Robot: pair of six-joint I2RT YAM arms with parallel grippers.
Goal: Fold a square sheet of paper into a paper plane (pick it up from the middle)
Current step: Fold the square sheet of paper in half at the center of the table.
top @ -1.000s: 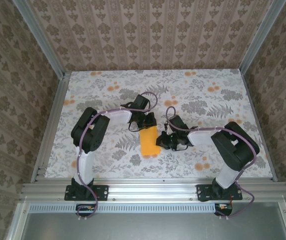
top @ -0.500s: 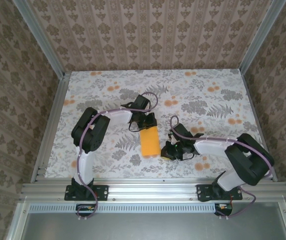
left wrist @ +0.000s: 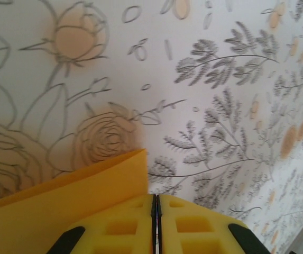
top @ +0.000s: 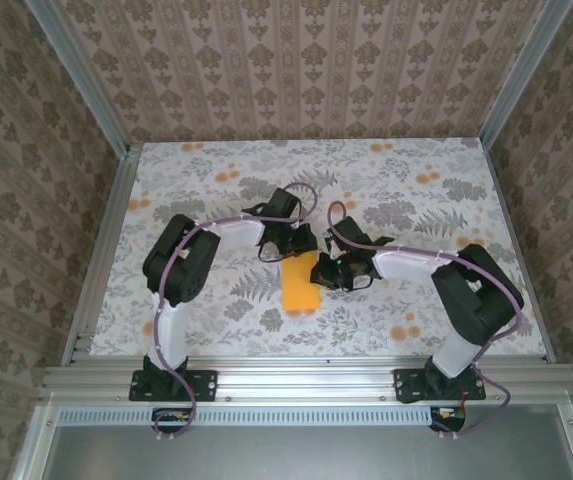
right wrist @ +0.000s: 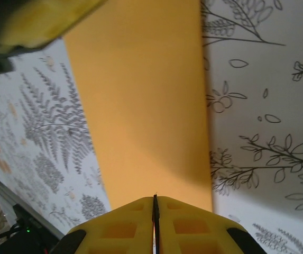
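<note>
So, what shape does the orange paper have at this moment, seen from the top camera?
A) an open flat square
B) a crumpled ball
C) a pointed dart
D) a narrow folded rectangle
D: the orange paper lies flat as a long narrow strip with straight parallel sides and square ends, with no pointed nose.

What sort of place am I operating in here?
Probably a lab test cell, not a home: aluminium frame posts box in a floral-covered table, patterned panels form the walls, and the left arm and right arm are bolted at its near edge.
</note>
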